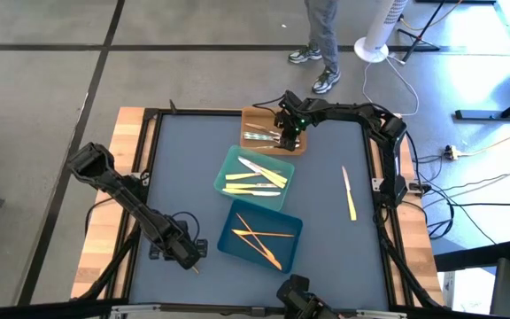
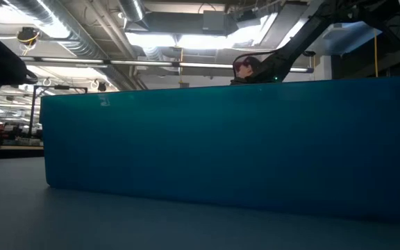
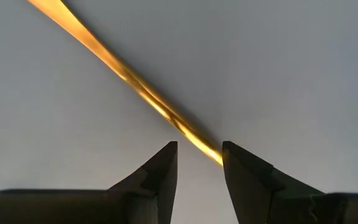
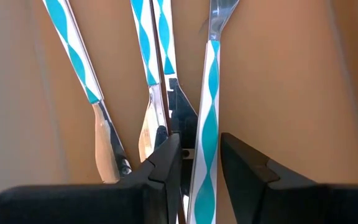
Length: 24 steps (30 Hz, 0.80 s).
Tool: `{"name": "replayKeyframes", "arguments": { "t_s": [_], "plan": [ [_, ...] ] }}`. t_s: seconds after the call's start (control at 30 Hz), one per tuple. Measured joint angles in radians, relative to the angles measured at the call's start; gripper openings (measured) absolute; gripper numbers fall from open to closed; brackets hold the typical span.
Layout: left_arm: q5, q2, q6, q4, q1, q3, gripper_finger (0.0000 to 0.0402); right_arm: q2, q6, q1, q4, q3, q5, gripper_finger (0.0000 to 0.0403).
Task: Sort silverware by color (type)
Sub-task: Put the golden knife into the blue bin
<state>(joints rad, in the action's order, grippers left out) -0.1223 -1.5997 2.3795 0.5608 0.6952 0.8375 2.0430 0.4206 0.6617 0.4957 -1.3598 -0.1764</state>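
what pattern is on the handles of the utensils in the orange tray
Teal and white wavy stripes on the handles, seen best in the right wrist view.

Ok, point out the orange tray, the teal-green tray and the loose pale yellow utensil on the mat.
orange tray (image 1: 253, 118), high view, bare left part of its floor.
teal-green tray (image 1: 227, 171), high view, left rim.
pale yellow utensil (image 1: 349, 197), high view, mid-length of the piece.
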Motion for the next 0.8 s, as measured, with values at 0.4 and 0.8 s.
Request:
{"name": "replayKeyframes", "arguments": {
  "t_s": [0.4,0.8],
  "plan": [
    [0.001,-0.058,-0.007,-0.016,-0.001,0.002,0.0121,0.0,0.0,0.0,0.0,0.0,0.0,0.0104],
    [-0.001,-0.06,-0.03,-0.015,-0.001,0.001,0.0062,-0.001,0.0,0.0,0.0,0.0,0.0,0.0104]
  ]
}}
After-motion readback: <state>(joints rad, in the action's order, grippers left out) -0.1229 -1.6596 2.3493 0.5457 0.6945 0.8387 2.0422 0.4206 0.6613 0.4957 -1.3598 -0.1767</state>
